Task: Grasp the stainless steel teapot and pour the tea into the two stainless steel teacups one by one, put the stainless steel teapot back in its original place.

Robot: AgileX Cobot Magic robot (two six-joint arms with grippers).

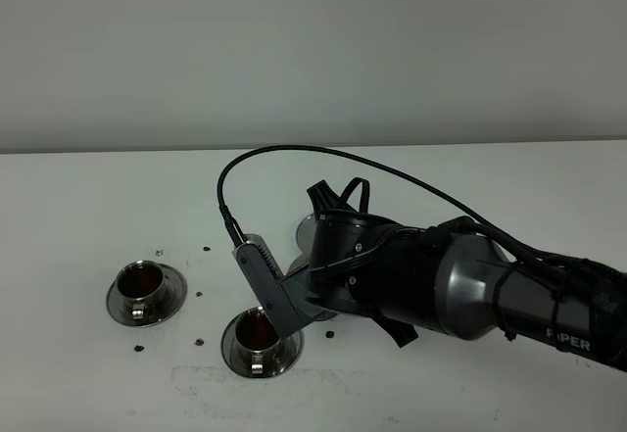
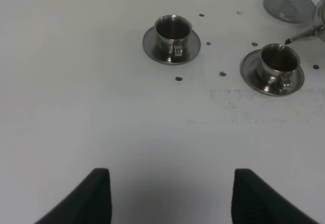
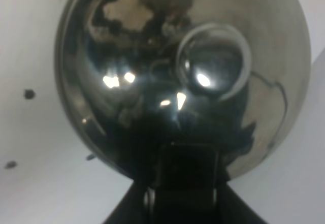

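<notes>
Claw on the left gapes, empty. Left cup looks filled; spout hangs at the right cup's rim, so keep its tip over the mouth and tilt slowly. Right claw clenches the pot, just beside that cup, off its disc.

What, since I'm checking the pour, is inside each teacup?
Dark reddish tea shows in both the teacup by the teapot spout and the other teacup. The tea hides their bottoms.

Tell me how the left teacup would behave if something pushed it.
Small, so the left teacup probably slides on its saucer. Polished steel looks slippery to grip. It seems to hold reddish liquid, so a shove might spill it.
</notes>
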